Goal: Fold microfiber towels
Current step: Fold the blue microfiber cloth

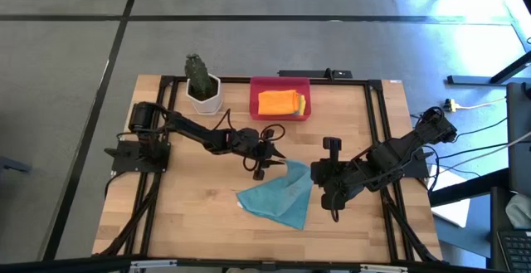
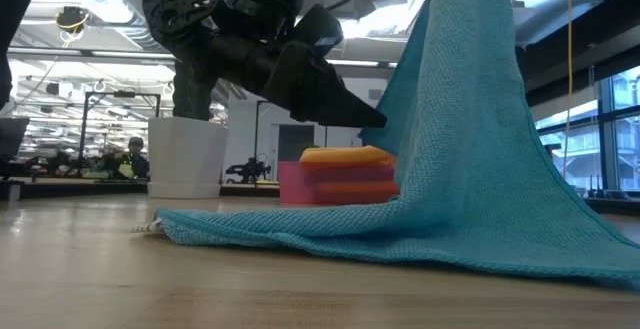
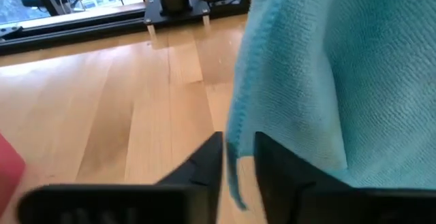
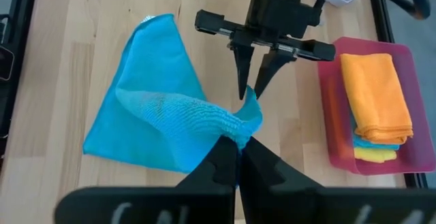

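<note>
My right fingers (image 4: 238,157) are closed on a raised fold of the teal-blue towel (image 1: 278,194) and hold it up above the counter (image 1: 191,215), so the cloth hangs down from them like a tent while its lower part lies spread on the wood. My left fingers (image 4: 251,81) stand narrow, with only a small gap, around the edge of the same towel right next to the right grip; in the left wrist view the hem of the cloth passes between the two dark tips, but I cannot tell if they already press it. The two grippers are very near each other in the middle of the counter, the left arm reaching in from its side and the right arm from the other. Behind them, at the far edge, the red tray (image 1: 280,84) holds folded towels, an orange one (image 4: 376,94) on top, a blue one and a yellow one under it. A white pot with a cactus (image 1: 202,84) stands just beside the tray.
</note>
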Controlling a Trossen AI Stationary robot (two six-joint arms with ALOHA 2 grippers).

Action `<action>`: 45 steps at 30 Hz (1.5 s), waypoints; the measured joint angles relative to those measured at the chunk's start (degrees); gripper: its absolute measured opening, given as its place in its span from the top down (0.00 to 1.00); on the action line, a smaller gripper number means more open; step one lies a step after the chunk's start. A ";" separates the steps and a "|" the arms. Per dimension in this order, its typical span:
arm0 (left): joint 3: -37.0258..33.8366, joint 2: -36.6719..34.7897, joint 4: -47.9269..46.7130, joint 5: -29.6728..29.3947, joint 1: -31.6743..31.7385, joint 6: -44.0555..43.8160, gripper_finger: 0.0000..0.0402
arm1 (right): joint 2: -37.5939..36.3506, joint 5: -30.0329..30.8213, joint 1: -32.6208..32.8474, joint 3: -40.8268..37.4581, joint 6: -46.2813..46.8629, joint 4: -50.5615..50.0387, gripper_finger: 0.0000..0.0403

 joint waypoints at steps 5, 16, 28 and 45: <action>0.01 -1.98 -2.93 -2.19 -0.34 0.14 0.98 | 0.00 -0.82 0.00 0.00 0.36 -1.00 0.99; 0.02 -19.47 -29.81 -20.14 -2.75 1.74 1.00 | 0.04 -7.36 -0.02 -0.04 8.99 -5.01 0.99; 0.02 -43.71 -41.59 -31.14 -8.13 4.65 1.00 | 0.04 -9.88 -2.12 -0.04 13.91 -9.32 0.99; 0.81 -52.17 -49.89 -34.51 -9.58 6.20 1.00 | 2.97 -5.83 -9.90 0.02 15.66 -13.80 0.99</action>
